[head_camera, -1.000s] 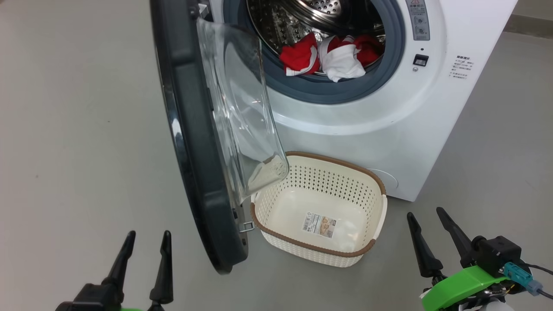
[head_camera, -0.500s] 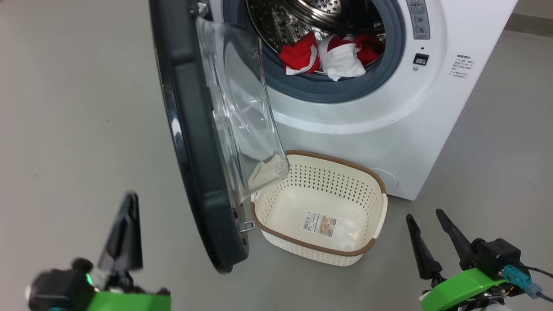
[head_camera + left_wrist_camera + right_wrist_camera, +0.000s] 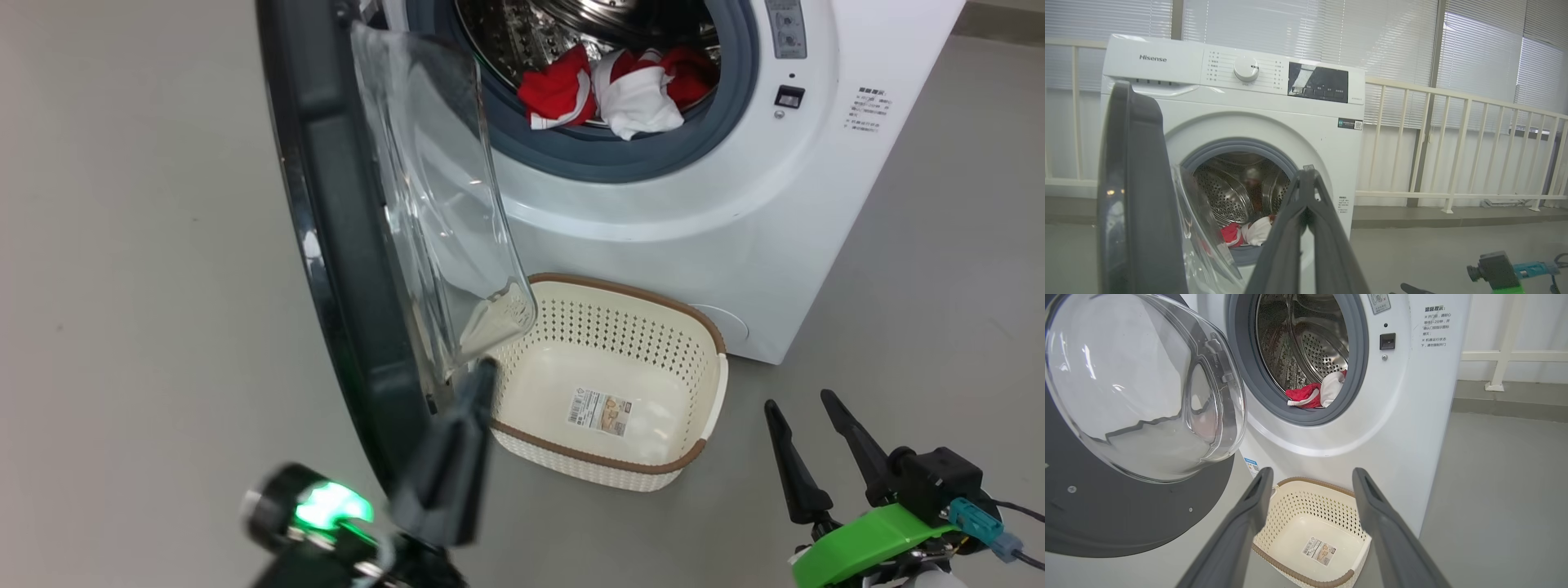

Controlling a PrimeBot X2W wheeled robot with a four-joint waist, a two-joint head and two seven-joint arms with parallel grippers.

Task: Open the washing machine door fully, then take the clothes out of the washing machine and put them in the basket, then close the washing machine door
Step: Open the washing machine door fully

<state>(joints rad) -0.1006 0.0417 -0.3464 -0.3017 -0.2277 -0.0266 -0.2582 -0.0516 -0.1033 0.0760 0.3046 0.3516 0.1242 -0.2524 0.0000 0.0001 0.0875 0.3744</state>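
Washing machine: the big white front-loading washer (image 3: 735, 212) stands on the plain grey floor (image 3: 122, 245), with its round opening facing the robot.
Door: the large round washing machine door (image 3: 326, 204), with a glossy black rim and a bulging clear glass bowl, stands swung out on the robot's left. It appears nearly edge-on in the head view, and the glass bulges toward the basket side.
Clothes: the bright red fabric garments with white panels (image 3: 604, 94) lie bunched at the front bottom of the perforated steel drum (image 3: 522, 33), against the lip of the grey rubber gasket (image 3: 604, 159).
Basket: the small cream-white perforated plastic basket with a brown woven-look rim (image 3: 629, 331) sits on the floor just before the washer, below the opening and beside the door's lower edge. A sticker (image 3: 600, 411) shows on its bottom.
Left gripper: the left gripper (image 3: 482, 380) is clenched, its two dark fingers pressed tip to tip with nothing between them. It is raised near the door's lower inner edge; blur makes contact impossible to tell.
Right gripper: the right gripper (image 3: 798, 400) is released, fingers spread and grasping nothing. It sits low over the floor, to the right of the basket and apart from it.
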